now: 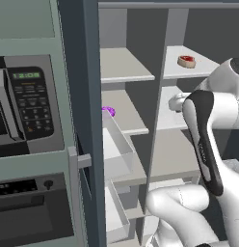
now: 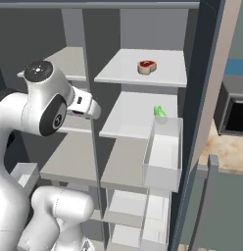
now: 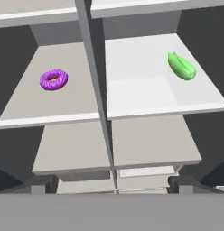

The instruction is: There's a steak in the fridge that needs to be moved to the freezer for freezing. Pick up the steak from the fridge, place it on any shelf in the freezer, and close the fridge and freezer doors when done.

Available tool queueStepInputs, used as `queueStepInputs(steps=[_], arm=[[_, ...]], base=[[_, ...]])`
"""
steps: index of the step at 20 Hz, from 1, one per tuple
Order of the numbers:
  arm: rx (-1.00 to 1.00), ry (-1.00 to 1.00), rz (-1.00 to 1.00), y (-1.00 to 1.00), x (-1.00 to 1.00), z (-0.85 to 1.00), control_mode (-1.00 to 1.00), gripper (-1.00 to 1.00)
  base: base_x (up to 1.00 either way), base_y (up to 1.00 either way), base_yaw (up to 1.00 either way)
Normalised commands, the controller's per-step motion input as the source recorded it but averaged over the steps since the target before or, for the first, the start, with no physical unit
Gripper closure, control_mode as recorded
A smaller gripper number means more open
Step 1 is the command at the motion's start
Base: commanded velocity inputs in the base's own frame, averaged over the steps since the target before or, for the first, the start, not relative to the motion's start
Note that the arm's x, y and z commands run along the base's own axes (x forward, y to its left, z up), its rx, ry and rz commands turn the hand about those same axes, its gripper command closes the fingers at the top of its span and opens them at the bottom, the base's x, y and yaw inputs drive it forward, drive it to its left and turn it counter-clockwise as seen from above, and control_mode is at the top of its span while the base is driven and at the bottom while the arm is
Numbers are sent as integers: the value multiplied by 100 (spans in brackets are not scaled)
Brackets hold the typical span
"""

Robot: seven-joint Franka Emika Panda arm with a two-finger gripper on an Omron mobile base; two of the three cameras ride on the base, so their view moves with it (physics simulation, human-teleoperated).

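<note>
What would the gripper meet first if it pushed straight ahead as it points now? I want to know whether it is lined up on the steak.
Probably the central divider between freezer and fridge, which sits mid-frame ahead. The steak lies on a higher fridge shelf, off that line. Depth is unclear.

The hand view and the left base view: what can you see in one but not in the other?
Hand view, not the left base view: the green vegetable on a right-side shelf, and the purple item whole, as a ring.

Left base view, not the hand view: the steak on the fridge's top shelf, the microwave, and the white arm.

Both: the purple item on a freezer shelf, the pale grey shelves, and the divider.
</note>
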Motion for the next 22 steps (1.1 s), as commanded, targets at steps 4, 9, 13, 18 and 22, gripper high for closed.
queueStepInputs(steps=[4, 9, 13, 18, 22], arm=[[0, -8, -6, -21, -1, 74, -100, -100], [-2, -2, -5, -23, 0, 52, -100, -100], [-2, -6, 0, -27, 7, 21, -100, -100], [0, -4, 0, -33, 30, 2, -100, -100], [0, 0, 0, -42, 43, 0, -100, -100]], base=[[0, 0, 0], [0, 0, 0], [0, 0, 0], [0, 0, 0], [0, 0, 0]])
